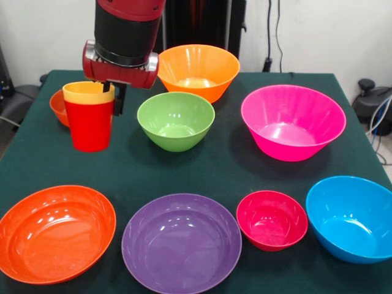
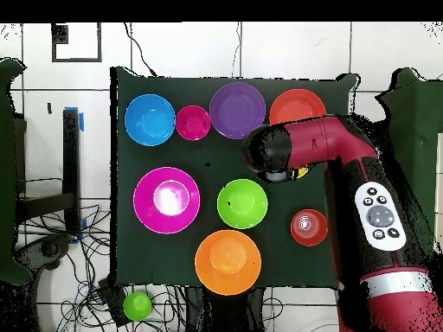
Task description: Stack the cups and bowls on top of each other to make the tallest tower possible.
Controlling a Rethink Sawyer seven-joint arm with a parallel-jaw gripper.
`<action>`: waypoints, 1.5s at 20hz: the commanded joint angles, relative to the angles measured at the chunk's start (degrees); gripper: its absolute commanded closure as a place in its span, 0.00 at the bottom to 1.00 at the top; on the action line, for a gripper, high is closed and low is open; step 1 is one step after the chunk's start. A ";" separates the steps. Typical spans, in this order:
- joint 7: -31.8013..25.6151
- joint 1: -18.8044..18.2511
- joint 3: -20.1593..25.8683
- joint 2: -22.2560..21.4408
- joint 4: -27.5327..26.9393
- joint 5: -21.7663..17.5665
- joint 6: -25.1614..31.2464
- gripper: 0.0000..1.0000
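Note:
A yellow cup (image 1: 87, 92) sits nested inside a red cup (image 1: 89, 125) at the table's back left in the front view. My gripper (image 1: 112, 92) comes down on their right rim, one finger inside and one finger (image 1: 117, 99) outside, shut on the rim. The red cup's base is clear of the cloth. A small orange bowl (image 1: 57, 105) stands just behind the cups. In the overhead view the arm (image 2: 298, 147) covers the cups except for a yellow sliver (image 2: 300, 173).
Bowls stand apart on the dark green cloth (image 1: 220, 165): orange (image 1: 197, 70), green (image 1: 176, 120), magenta (image 1: 293, 121), blue (image 1: 352, 217), crimson (image 1: 271, 219), purple (image 1: 181, 242), orange-red (image 1: 55, 233). A green round thing (image 2: 137, 305) lies off the table.

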 commanded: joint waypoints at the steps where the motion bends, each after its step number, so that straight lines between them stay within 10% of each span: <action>1: -10.56 1.97 0.30 0.60 -4.02 -0.29 6.30 1.00; 8: -14.50 1.43 2.59 -2.61 -6.00 3.19 11.28 1.00; 30: -13.97 7.53 4.11 5.72 -23.02 2.82 15.87 1.00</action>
